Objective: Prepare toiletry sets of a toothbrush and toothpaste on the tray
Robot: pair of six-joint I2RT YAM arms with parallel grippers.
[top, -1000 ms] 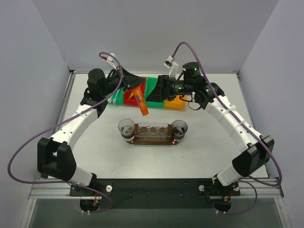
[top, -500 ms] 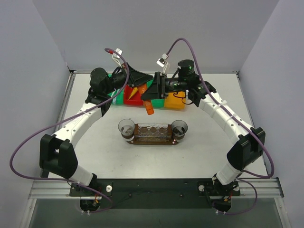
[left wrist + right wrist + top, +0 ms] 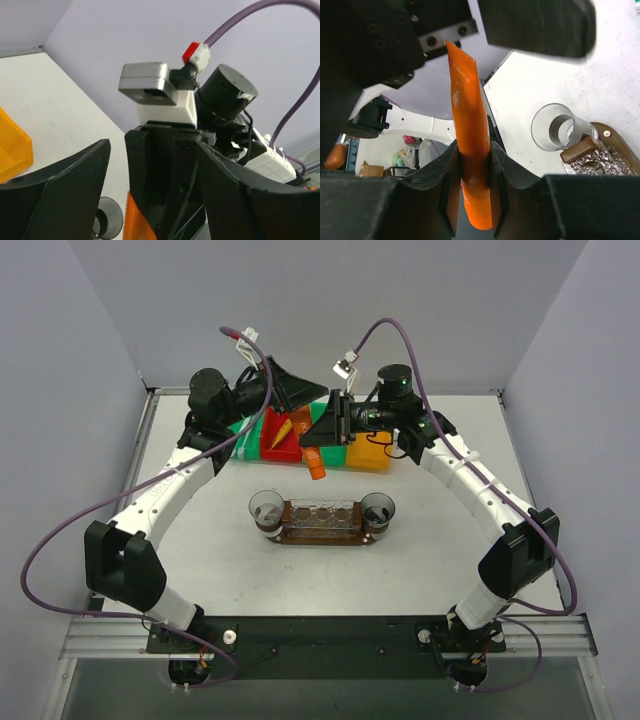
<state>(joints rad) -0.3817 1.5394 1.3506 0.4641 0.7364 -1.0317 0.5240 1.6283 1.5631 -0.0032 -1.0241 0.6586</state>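
Pinched across its middle between the fingers of the right gripper [image 3: 473, 165]: the orange toothpaste [image 3: 470, 125], a flat wedge-shaped tube, held clear of the table [image 3: 200, 560]. Flat crimped end up and away, the other end slanting down toward the near side. Lying tilted in the red bin [image 3: 270, 448] just beside it: the yellow toothpaste [image 3: 283, 428], a small yellow-orange wedge. Nearer, around mid-table and apart from both tubes: the tray [image 3: 320, 539], a dark-brown oval board with rounded ends, flat, long axis running left to right.
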